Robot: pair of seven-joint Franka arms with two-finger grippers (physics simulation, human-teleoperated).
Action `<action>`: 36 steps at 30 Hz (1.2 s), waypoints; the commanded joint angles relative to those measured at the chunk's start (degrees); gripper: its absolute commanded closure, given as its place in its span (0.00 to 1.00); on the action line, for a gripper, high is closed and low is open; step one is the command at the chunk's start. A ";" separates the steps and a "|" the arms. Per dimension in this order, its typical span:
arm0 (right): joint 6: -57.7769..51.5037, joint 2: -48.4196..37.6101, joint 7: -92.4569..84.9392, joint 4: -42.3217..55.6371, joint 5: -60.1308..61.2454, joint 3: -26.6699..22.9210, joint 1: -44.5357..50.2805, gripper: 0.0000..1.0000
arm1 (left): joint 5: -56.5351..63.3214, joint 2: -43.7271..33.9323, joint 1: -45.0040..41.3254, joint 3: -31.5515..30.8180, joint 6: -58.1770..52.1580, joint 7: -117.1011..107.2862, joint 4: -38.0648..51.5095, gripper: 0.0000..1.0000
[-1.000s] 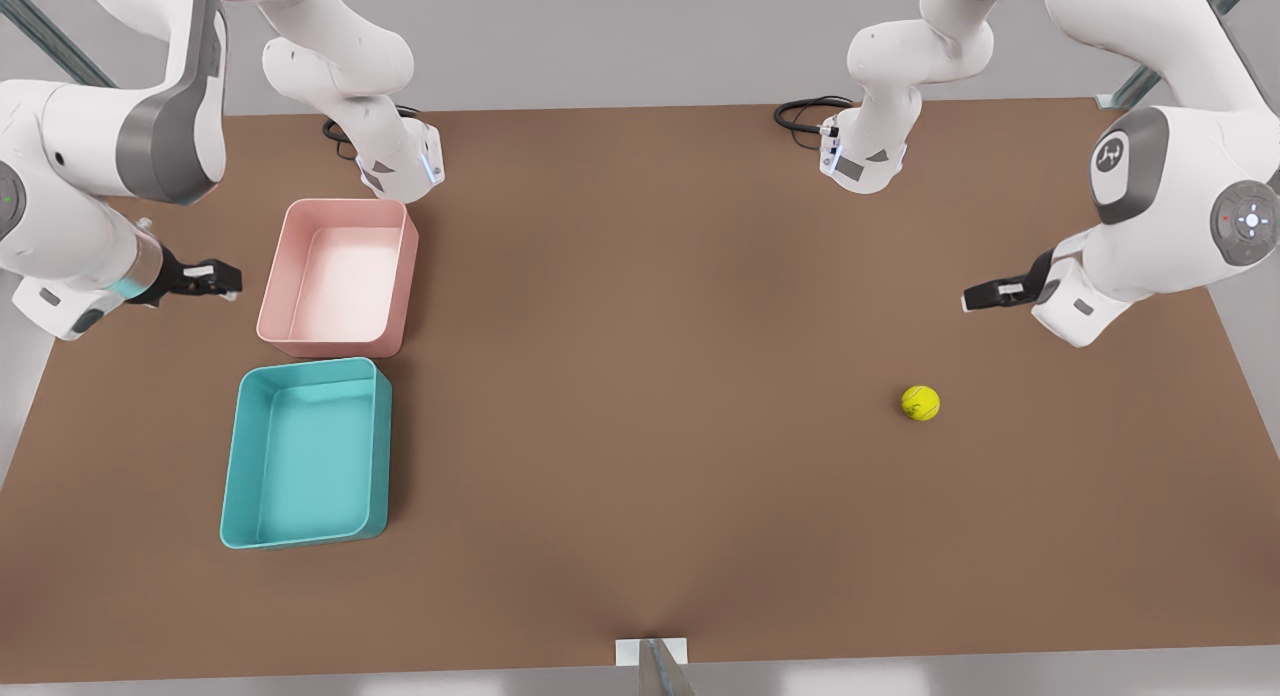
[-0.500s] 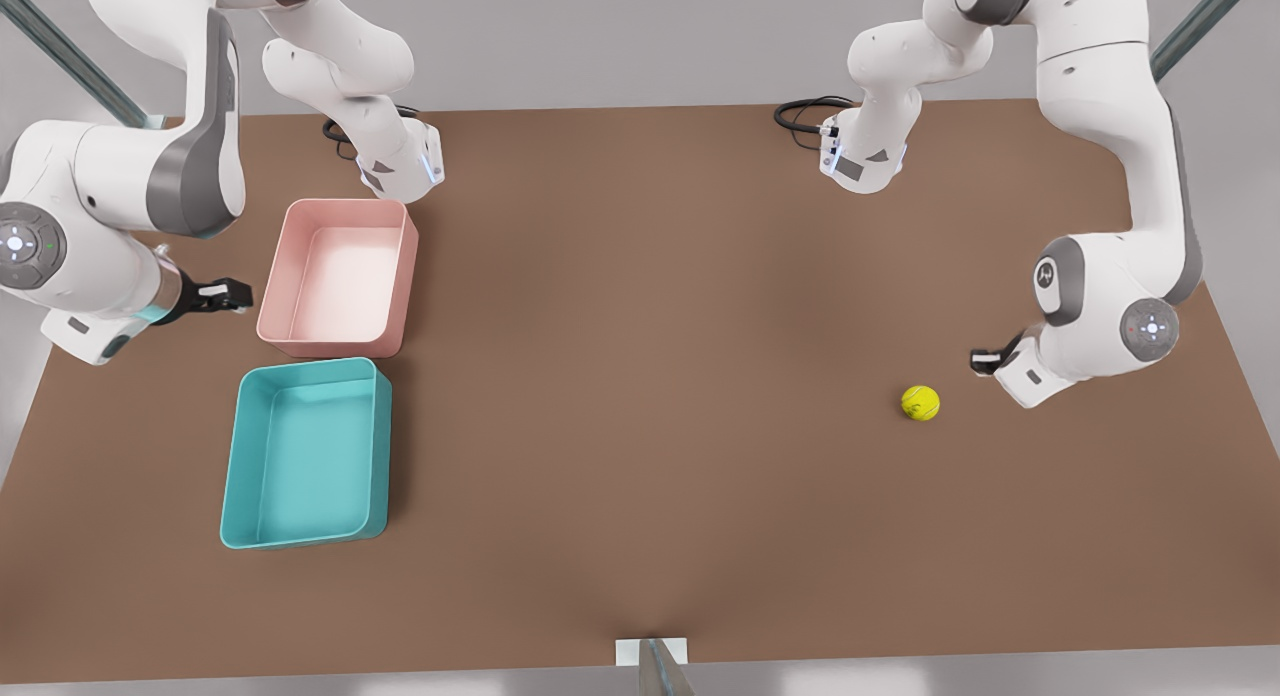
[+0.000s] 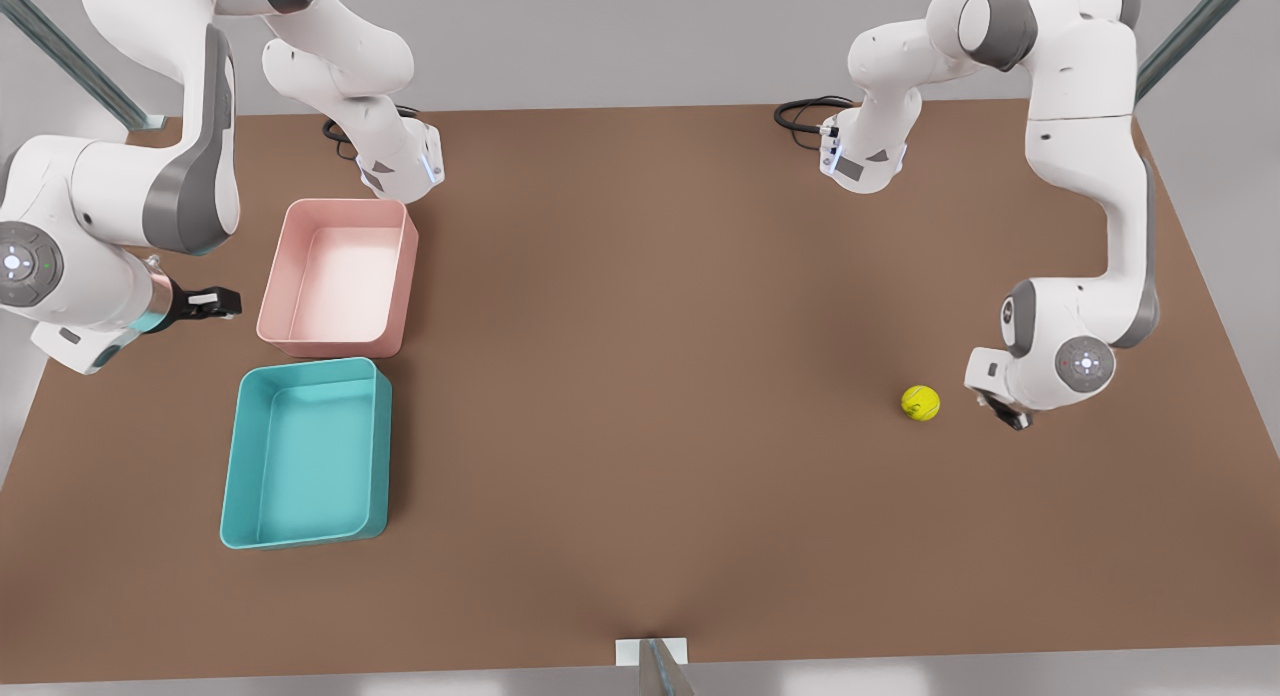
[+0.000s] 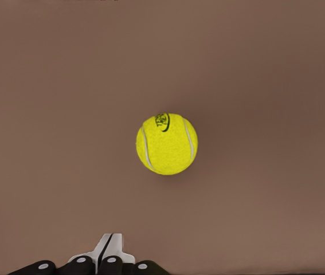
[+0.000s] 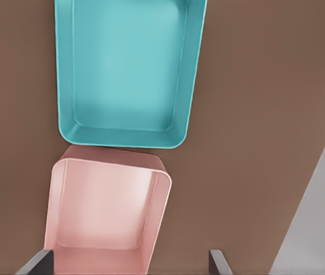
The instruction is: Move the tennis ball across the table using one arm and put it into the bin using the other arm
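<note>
While its two fingers lie pressed together with nothing between them, the left gripper (image 3: 1008, 416) hangs low just beside the tennis ball (image 3: 920, 403), on the side facing the table's (image 3: 640, 496) edge at the front view's right. That closed, blade-like shape suits a shove better than a grasp, and the position, behind the ball with the bins lying beyond it, looks chosen so that a push would send the ball rolling across the top toward them. From the left wrist view the fingertips (image 4: 109, 252) point at the ball (image 4: 167, 144), which sits apart from them on bare brown surface; no contact has been made.

Out from there, the ball rests free on the table, toward that same right-hand edge and well apart from both bins.

Across the table, the right gripper (image 3: 205, 301) waits beside the pink bin (image 3: 338, 276), near the edge at the front view's left, its fingers (image 5: 36, 262) spread wide and empty. It seems stationed there to receive the ball and drop it in. Its wrist view looks down on the pink bin (image 5: 106, 212) and the teal bin (image 5: 125, 69), standing end to end, almost touching, both empty.
</note>
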 commanded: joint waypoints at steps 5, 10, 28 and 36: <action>-0.93 0.14 -0.33 0.14 0.39 -0.03 0.09 0.00 | 0.43 2.63 -1.18 0.00 6.80 37.98 -0.62 0.79; -0.93 0.32 -0.59 0.22 0.48 0.06 0.18 0.00 | 0.87 3.78 -0.56 0.26 9.79 36.31 -4.83 0.79; -1.02 0.32 -0.59 -0.21 0.56 -0.03 0.18 0.00 | 0.61 5.36 -7.67 2.20 11.55 12.34 -6.77 0.79; -0.93 0.58 -0.85 -0.13 0.57 -0.11 0.18 0.00 | -21.43 0.19 -12.09 -5.54 10.77 -30.38 -4.92 0.79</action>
